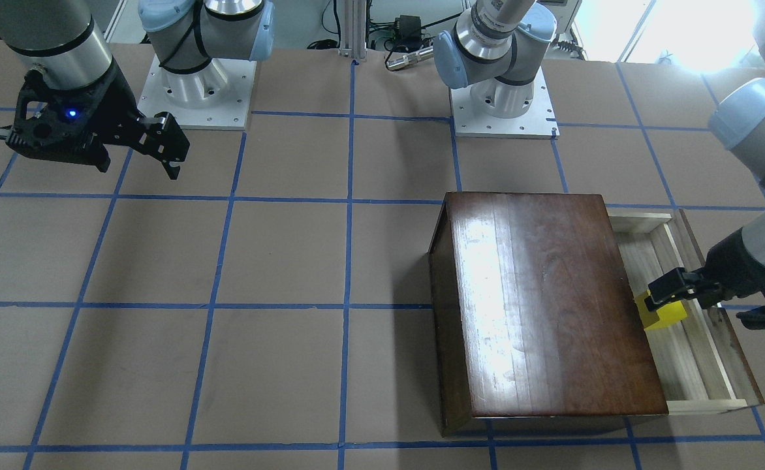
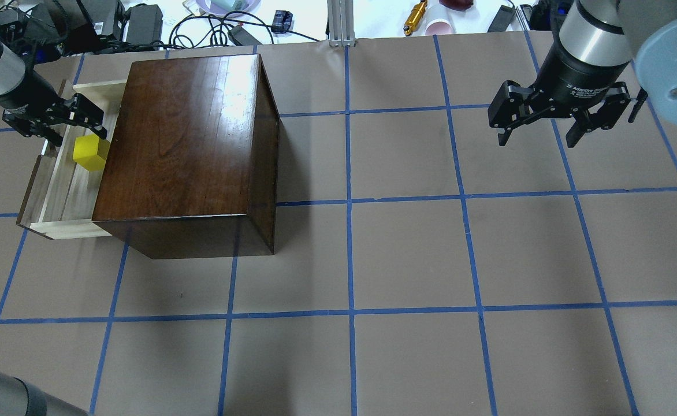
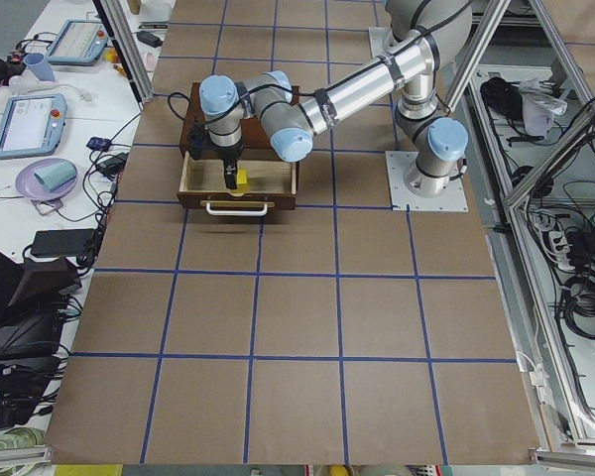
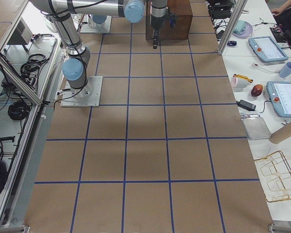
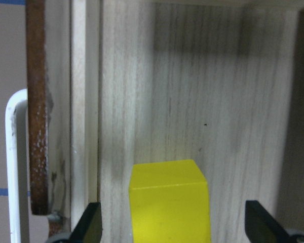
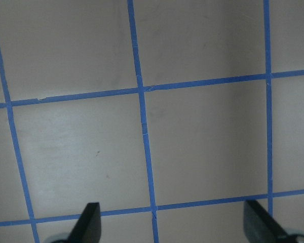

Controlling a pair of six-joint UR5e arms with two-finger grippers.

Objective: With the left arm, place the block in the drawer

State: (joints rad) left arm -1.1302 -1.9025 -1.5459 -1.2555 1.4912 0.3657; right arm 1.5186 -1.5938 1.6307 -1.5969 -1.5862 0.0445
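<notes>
Gridding the table (image 2: 408, 254), blue tape (image 2: 350, 202) passes the drawer (image 2: 64, 188) — cluttered benches (image 3: 74, 124) beyond.

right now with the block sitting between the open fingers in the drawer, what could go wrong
1. The open left end effector straddles the block without touching it. Any sideways drift while lifting out could knock the block across the drawer.
2. The block sits close to the dark box. If the drawer gets pushed in, it might catch at the opening, though its clearance cannot be judged from here.
</notes>
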